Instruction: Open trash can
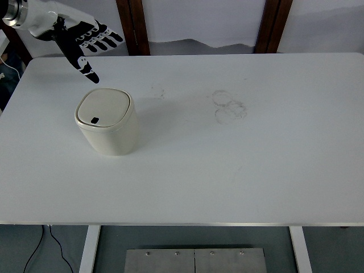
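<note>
A small cream trash can (108, 122) stands on the left part of the white table (227, 170). Its flat lid (103, 108) is down, with a small dark button near the lid's front edge. My left hand (91, 48) hovers above the table's far left corner, behind and a little left of the can. Its black fingers are spread and hold nothing, and the thumb points down toward the can without touching it. The right arm does not show.
Faint ring marks (229, 105) stain the table's middle. Dark wooden posts (132, 25) stand behind the far edge. A cable (48, 244) hangs below the table's near left edge.
</note>
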Action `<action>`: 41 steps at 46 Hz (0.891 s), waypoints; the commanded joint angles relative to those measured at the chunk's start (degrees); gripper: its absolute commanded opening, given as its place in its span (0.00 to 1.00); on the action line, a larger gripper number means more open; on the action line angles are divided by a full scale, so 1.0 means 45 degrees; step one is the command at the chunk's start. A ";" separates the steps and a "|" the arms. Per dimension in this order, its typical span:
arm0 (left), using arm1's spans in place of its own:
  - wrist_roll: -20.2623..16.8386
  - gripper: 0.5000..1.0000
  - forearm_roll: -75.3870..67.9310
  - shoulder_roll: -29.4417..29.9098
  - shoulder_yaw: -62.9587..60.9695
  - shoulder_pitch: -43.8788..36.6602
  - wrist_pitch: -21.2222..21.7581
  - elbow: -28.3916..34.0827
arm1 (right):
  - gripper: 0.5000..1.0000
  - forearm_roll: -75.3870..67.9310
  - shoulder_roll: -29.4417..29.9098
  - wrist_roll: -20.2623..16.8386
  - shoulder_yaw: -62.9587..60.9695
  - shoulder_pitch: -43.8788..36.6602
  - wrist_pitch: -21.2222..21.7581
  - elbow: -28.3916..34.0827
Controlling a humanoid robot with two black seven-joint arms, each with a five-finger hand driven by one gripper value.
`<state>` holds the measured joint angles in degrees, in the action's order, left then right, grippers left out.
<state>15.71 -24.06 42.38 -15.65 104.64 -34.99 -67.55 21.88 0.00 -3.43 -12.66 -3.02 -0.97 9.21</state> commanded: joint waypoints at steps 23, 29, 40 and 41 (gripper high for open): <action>0.0025 1.00 -0.0961 0.2553 -0.0195 0.0066 -0.0002 -0.2743 | 0.99 0.0000 0.0000 0.0001 0.0000 -0.0091 0.0000 0.0005; 0.0025 1.00 -0.1352 0.3295 -0.0234 -0.0206 -0.0002 -0.3368 | 0.99 0.0000 0.0000 -0.0018 0.0000 -0.0091 0.0000 0.0005; 0.0025 1.00 -0.1568 0.3551 -0.0215 -0.0637 -0.0002 -0.3427 | 0.99 0.0000 0.0000 -0.0018 0.0000 -0.0149 0.0000 0.0005; 0.0025 1.00 -0.1568 0.3551 -0.0234 -0.0656 -0.0002 -0.3427 | 0.99 0.0000 0.0000 -0.0018 0.0000 -0.0149 0.0000 0.0005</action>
<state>15.83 -31.06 58.38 -16.71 101.90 -35.00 -82.98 21.88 0.00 -3.47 -12.64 -3.71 -0.97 9.24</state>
